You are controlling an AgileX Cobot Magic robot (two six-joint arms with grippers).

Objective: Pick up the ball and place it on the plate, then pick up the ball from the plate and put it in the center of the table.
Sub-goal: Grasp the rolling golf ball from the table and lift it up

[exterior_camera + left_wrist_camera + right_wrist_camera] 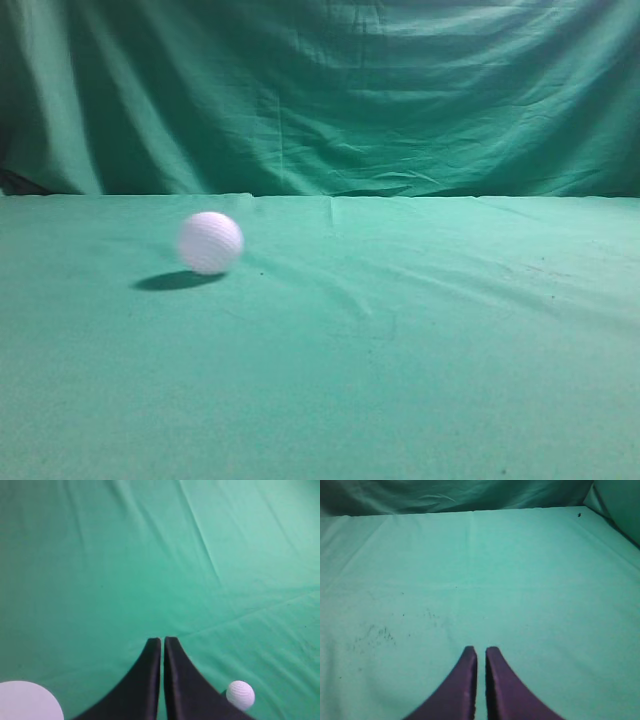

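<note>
The white dimpled ball [211, 242] rests on the green cloth table [420, 340], left of the middle in the exterior view. It also shows in the left wrist view [240, 695], at the bottom right, beside my left gripper's right finger. My left gripper [163, 640] is shut and empty above the cloth. A white plate [27, 702] shows partly at the bottom left of that view. My right gripper [480, 650] is shut and empty over bare cloth. Neither gripper shows in the exterior view.
A draped green cloth backdrop [320, 90] hangs behind the table. The table's far edge [470, 511] and right edge show in the right wrist view. Faint dark specks [375, 632] mark the cloth there.
</note>
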